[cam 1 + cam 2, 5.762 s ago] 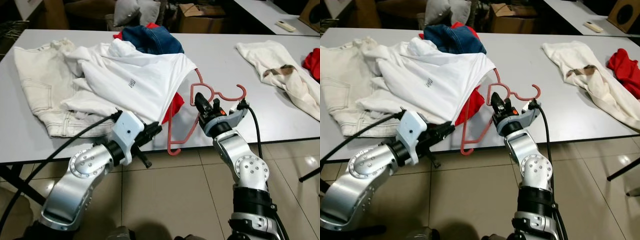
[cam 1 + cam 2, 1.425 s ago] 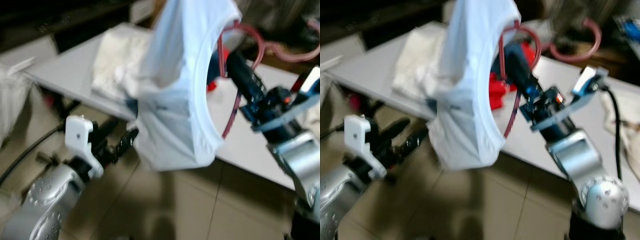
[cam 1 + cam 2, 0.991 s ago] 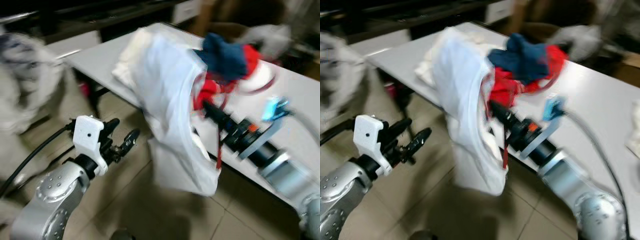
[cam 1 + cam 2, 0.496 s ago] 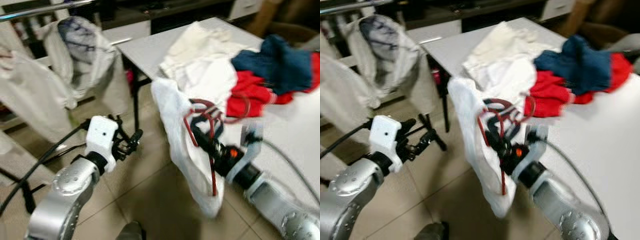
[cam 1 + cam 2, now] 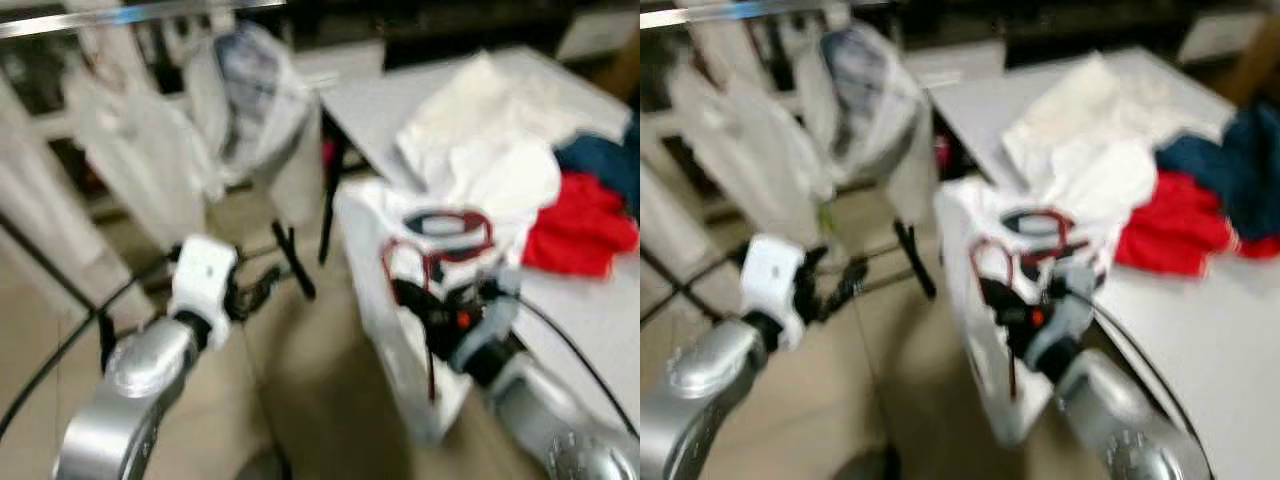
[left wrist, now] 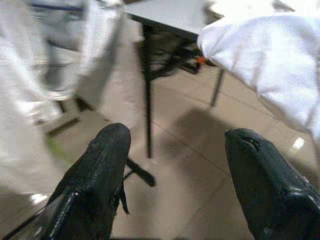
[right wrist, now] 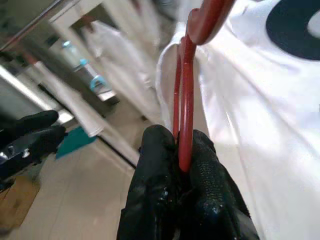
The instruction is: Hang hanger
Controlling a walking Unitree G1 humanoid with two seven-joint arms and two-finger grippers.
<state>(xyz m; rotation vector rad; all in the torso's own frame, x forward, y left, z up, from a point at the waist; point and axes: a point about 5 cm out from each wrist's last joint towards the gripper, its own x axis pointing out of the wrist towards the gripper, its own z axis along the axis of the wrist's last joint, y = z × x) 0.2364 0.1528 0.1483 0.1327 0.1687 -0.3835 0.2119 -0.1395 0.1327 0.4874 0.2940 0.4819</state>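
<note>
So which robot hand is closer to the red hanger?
The right. The right tool is clamped on the red hanger, which carries a white shirt. The left tool is open, off to the left over the floor, apart from it.

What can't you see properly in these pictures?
1. Red hanger: in the right wrist view its hook runs off the top edge; the right hand pinches its bar.
2. White shirt: blurred in the head views, so any print is unreadable.
3. Hanging clothes: smeared by camera motion in the head views.
4. Left hand: the left wrist view's bottom edge cuts off its fingers.
</note>
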